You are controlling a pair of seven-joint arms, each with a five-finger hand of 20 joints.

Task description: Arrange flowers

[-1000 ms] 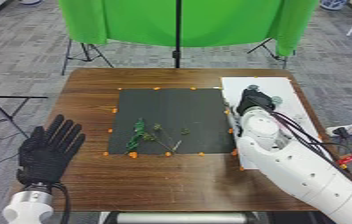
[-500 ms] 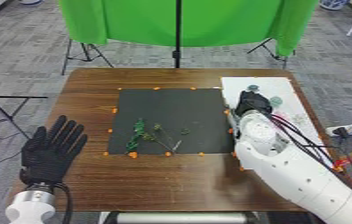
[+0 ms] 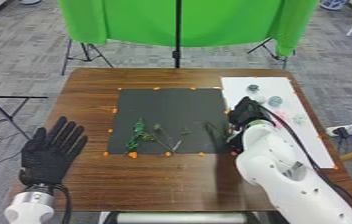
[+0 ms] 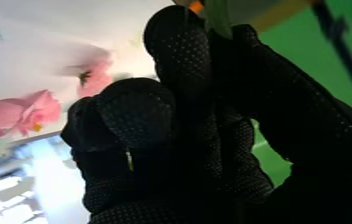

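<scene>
My right hand [image 3: 247,115] is over the border between the dark mat [image 3: 168,102] and the white sheet [image 3: 266,82]. A thin green sprig [image 3: 215,130] extends from it over the mat. In the right wrist view, the right hand [image 4: 177,55] pinches the green stem [image 4: 218,17] between thumb and fingers. A leafy green sprig [image 3: 138,135] and a thin budded stem [image 3: 164,140] lie on the mat's lower left part. Blue-green flowers [image 3: 275,101] rest on the sheet; pink flowers [image 4: 17,114] show beyond the glove. My left hand [image 3: 46,157] lies open at the left.
Orange markers [image 3: 133,155] line the mat's edges. The brown table [image 3: 159,185] extends around mat and sheet. Behind it stand a green backdrop [image 3: 128,22] and a black pole [image 3: 178,30].
My right hand has come down the sheet toward the robot and over to the mat's right edge. The green sprig has come into sight beside it. The left hand has barely moved.
</scene>
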